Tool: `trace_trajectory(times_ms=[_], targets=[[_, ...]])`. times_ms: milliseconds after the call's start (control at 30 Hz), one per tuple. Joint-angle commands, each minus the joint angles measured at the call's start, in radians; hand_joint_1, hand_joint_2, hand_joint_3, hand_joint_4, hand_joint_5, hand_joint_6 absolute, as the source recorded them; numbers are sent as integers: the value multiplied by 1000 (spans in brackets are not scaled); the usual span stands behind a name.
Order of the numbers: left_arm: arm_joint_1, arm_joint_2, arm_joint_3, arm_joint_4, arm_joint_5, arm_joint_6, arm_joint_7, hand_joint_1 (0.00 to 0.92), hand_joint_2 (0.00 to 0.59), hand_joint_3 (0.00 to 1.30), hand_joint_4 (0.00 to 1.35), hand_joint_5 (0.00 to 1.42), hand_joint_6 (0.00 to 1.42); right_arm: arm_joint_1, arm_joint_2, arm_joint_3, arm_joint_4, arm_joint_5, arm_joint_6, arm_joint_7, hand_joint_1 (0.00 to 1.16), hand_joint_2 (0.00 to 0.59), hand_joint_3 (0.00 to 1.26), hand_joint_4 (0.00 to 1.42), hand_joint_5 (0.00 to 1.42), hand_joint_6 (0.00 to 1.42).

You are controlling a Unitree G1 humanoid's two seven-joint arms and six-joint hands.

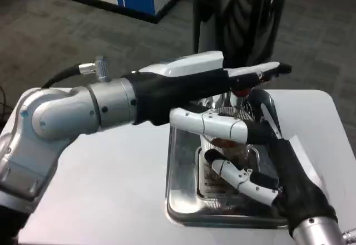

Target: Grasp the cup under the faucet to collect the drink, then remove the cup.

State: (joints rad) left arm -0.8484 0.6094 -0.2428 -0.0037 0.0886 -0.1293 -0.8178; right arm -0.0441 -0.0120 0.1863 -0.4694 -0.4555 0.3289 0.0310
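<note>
A clear plastic cup (221, 143) stands on a shiny metal drip tray (181, 197) under the faucet (243, 92), whose red part peeks out beneath my left hand. My right hand (272, 170) comes in from the lower right and is open around the cup, with its thumb in front and its fingers behind. My left hand (222, 86) reaches across from the left with its fingers stretched flat over the top of the faucet; its white thumb (208, 123) hangs in front of the cup's rim. Most of the faucet is hidden by this hand. I cannot tell the drink level in the cup.
The tray sits at the right middle of the white table (100, 189). My left forearm (72, 111) spans the table's left half. A dark machine body (239, 16) rises behind the tray, and the table's right edge (339, 128) lies close to my right hand.
</note>
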Motion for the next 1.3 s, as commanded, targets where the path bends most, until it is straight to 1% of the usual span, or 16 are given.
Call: trace_trajectory(times_ms=[33,300,533,667,733,867,1167,1300], targets=[[48,29,-12,17,27,19,-37,0,37,0,0,0,0,-24,9,14,27,-5,14,-15,645,226,0,0,50,1],[51,30,-6,25,28,12,-39,0,40,0,0,0,0,-45,11,19,55,1,14,-29,643,226,0,0,50,1],[58,25,6,36,19,4,-31,0,36,0,0,0,0,-85,18,23,91,13,16,-31,630,230,0,0,50,1],[68,8,41,55,-19,-5,-9,0,39,0,0,0,0,-92,17,24,99,12,17,-32,625,230,0,0,50,1],[69,2,51,65,-31,-15,3,0,41,0,0,0,0,-92,16,24,103,12,17,-32,600,233,0,0,50,1],[73,-13,67,76,-43,-33,22,0,42,0,0,0,0,-87,15,25,107,11,16,-35,599,232,0,0,50,1],[97,-48,111,109,-65,-99,84,0,46,0,0,0,0,-86,15,22,110,12,11,-47,608,230,0,0,58,1],[110,-71,143,115,-84,-135,120,0,48,0,0,0,0,-85,16,19,108,17,10,-49,610,230,0,0,60,1]])
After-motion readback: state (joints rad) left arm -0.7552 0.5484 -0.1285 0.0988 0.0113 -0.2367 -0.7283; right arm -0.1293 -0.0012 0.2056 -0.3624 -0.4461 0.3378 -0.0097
